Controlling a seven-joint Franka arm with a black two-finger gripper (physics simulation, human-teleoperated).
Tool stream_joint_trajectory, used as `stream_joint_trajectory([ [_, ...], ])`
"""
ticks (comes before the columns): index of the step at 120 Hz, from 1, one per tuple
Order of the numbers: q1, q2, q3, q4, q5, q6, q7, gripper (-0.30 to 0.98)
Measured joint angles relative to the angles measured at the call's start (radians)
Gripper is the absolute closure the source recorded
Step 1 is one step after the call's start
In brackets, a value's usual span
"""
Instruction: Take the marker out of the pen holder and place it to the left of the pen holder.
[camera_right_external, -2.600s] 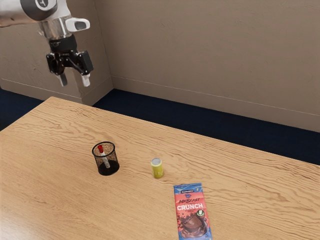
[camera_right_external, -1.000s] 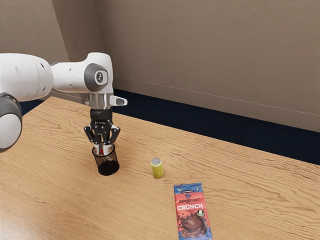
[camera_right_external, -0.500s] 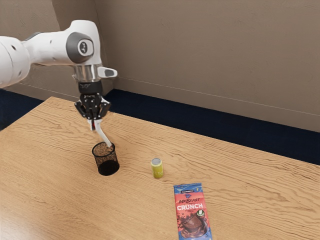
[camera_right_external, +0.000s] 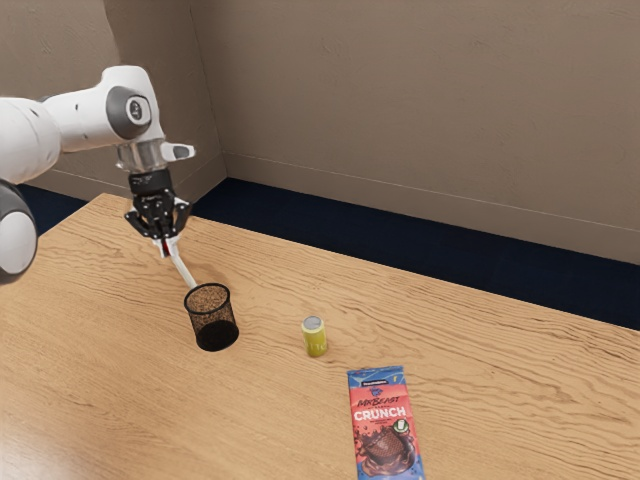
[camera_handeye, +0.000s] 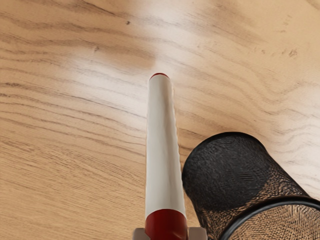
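My gripper (camera_right_external: 166, 243) is up beyond the pen holder's rim, toward the exterior view's upper left, shut on the marker's red cap end. The white marker (camera_right_external: 183, 270) slants down from it, its lower end appearing close to the rim of the black mesh pen holder (camera_right_external: 213, 333). In the wrist view the marker (camera_handeye: 163, 150) points away from the hand, its red cap between the fingertips (camera_handeye: 167, 234). Beside it stands the upright pen holder (camera_handeye: 227, 172), with no marker visible inside.
A small yellow can (camera_right_external: 315, 338) stands on the wooden table (camera_right_external: 270, 430), to the exterior view's right of the pen holder. Farther right and nearer the camera lies a chocolate bar (camera_right_external: 385, 425). A wall rises behind the table.
From above the pen holder, my gripper has risen with the marker, drawing it out, then shifted toward the exterior view's left. The pen holder, can and bar have stayed put.
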Motion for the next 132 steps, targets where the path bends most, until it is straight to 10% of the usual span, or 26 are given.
stream_joint_trajectory([
  [35,0.035,-0.003,-0.013,-0.074,-0.015,0.103,0.052,0.71],
  [63,0.058,-0.027,-0.008,-0.130,-0.200,0.205,0.101,0.69],
  [132,0.037,-0.031,-0.005,-0.235,-0.086,0.294,0.181,0.28],
])
